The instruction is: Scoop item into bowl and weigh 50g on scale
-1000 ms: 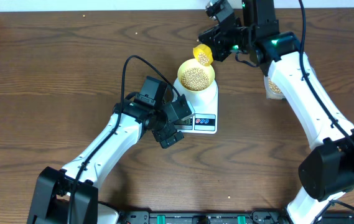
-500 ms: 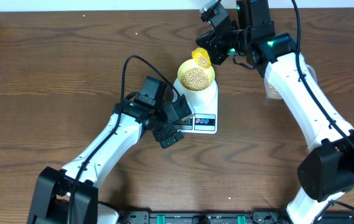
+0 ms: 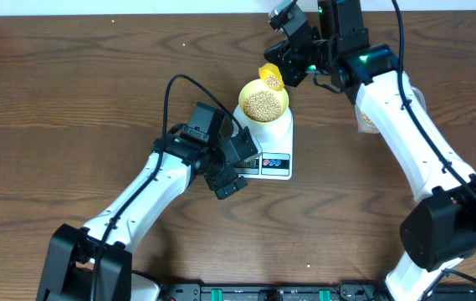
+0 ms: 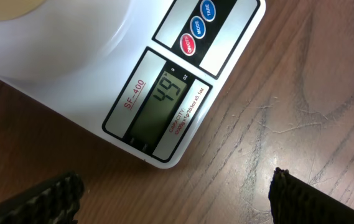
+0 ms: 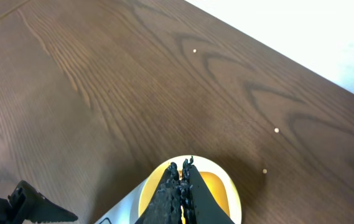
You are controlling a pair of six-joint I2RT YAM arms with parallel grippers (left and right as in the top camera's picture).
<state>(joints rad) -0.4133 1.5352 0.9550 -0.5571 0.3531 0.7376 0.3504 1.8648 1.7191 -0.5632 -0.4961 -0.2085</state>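
Over at the far side of the bench (image 3: 70, 100), the right jaws are clamped shut on the yellow scoop (image 3: 271, 77), holding it tipped right at the far rim of the bowl (image 3: 280, 94). The bowl sits on the far end of the scale (image 3: 276, 138) and it's piled with beans (image 3: 262, 104).

The scale's long axis runs far-to-near across the bench. Its display (image 4: 164, 102) and buttons (image 4: 198, 28) are on the end pointing back toward the robot. The left jaws are spread wide with nothing in them, parked just off that display end, so the wrist camera looks straight at the readout. It says 49.

So I'd call this the final top-up, basically one gram short. My guess is the next move needs a really light touch: a slight tilt or tap to roll in a few more beans, then wait for the number to settle. Dump the scoop and it'll overshoot for sure. I can see there's still a small heap of beans left in the scoop from here.

A few stray beans (image 5: 276, 130) are already lying on the bench beyond the bowl.
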